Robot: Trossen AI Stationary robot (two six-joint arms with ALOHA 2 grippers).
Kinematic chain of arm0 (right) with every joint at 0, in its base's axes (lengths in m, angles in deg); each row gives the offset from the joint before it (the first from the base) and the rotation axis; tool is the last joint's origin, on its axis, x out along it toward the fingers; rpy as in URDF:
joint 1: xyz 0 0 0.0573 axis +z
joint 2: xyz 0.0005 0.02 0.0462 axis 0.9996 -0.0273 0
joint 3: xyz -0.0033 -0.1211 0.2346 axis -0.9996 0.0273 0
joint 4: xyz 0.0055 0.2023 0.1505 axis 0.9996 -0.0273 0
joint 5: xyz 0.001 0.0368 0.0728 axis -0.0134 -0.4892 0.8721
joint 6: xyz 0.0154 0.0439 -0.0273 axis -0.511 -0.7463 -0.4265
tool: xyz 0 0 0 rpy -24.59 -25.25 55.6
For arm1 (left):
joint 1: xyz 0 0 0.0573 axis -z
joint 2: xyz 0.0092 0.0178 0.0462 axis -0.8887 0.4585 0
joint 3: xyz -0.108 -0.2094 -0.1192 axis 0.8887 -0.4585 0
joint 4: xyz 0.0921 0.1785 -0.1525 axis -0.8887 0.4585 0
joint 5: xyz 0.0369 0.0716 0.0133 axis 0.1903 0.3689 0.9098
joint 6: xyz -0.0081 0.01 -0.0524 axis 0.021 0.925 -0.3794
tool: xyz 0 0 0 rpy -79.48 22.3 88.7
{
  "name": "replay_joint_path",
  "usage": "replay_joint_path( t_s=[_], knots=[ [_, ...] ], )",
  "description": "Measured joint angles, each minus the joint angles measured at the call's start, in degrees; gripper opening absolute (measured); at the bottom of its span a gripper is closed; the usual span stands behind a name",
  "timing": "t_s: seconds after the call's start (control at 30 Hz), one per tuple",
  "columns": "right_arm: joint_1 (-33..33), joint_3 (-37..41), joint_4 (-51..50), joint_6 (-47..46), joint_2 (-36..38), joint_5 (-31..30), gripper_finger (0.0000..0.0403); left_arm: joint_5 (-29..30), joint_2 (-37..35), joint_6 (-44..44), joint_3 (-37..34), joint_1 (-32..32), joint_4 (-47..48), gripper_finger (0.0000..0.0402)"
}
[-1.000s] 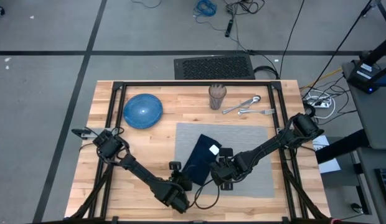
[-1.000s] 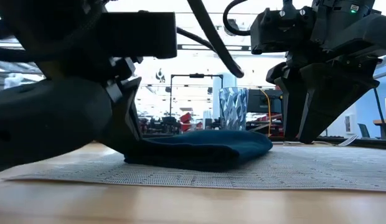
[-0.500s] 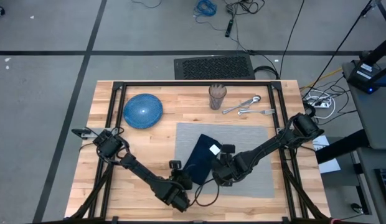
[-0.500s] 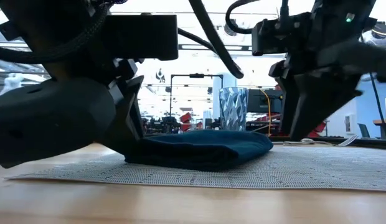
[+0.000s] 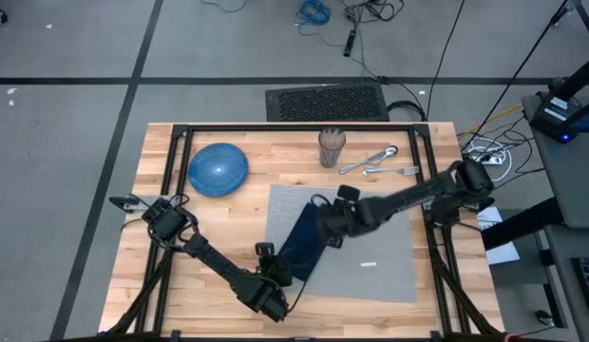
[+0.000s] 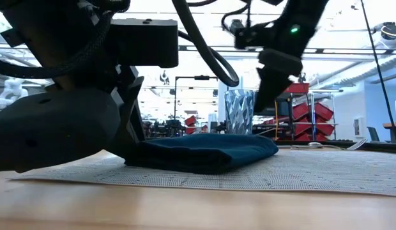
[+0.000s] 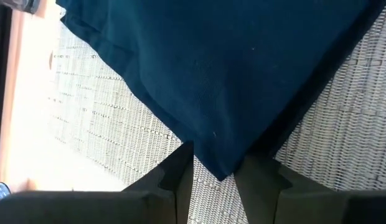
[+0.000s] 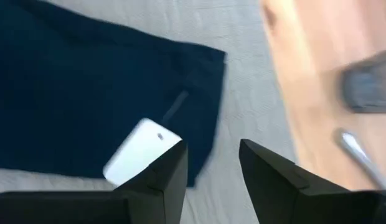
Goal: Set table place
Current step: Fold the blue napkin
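Napkin (image 5: 306,244) lying diagonal on grey mat (image 5: 370,256), mid bench (image 5: 237,204). Left fingers (image 7: 213,186) parted, straddling its near corner; right fingers (image 8: 211,163) apart, empty, above far end.

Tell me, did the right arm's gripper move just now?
Yes. In the high view the right gripper has shifted up the mat toward the cup, and now sits over the napkin's far end.

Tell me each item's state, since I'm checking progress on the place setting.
Napkin: folded, lying on the mat's left side.
Mat: flat on the table.
Plate: empty, off the mat.
Glass: upright, off the mat.
Cutlery: loose beside the glass.
Left gripper: open at the napkin's corner.
Right gripper: open above the napkin.
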Motion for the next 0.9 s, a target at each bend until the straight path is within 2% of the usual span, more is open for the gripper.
replay_joint_path(
  t_s=[0.13, 0.3, 0.47, 0.53, 0.7, 0.9],
  knots=[
    [-4.82, 2.68, 8.61, 4.35, -0.25, 7.72, 0.0126, 0.57, 0.06, -0.02, -0.04, 0.01, 0.03, 0.0096],
    [-9.78, 7.29, 13.82, 5.64, -0.29, 10.12, 0.0121, 0.72, 0.06, -0.13, -0.04, 0.01, 0.0, 0.0096],
    [-14.18, 13.42, 23.41, 5.68, -0.31, 22.79, 0.0125, 0.79, 0.06, -0.13, -0.04, 0.03, -0.12, 0.0096],
    [-14.84, 15.24, 27.7, 5.44, -0.31, 25.71, 0.0129, 0.81, 0.06, -0.11, -0.05, -0.04, -0.45, 0.0096],
    [-14.43, 16.64, 36.54, 6.81, -0.33, 30.29, 0.0139, 1.02, 0.06, -0.04, -0.06, -0.33, -1.23, 0.0096],
    [-14.15, 16.64, 38.36, 8.38, -0.29, 30.79, 0.0136, 1.09, 0.08, -0.12, -0.05, -0.34, -1.27, 0.0096]
  ],
)
